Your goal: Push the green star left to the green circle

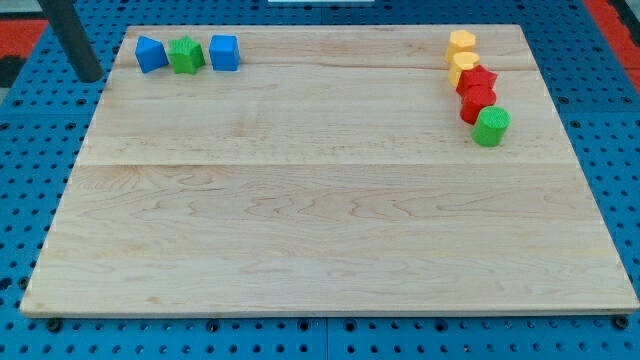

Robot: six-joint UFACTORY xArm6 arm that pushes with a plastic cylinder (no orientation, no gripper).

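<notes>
The green star sits near the board's top left, between a blue block on its left and a blue cube on its right, touching or nearly touching both. The green circle stands far off at the view's right, at the bottom of a column of blocks. My dark rod comes down at the view's top left, and my tip is at the board's left edge, left of the blue block and apart from it.
At the right, above the green circle, stand two red blocks and two yellow blocks in a tight column. The wooden board lies on a blue perforated table.
</notes>
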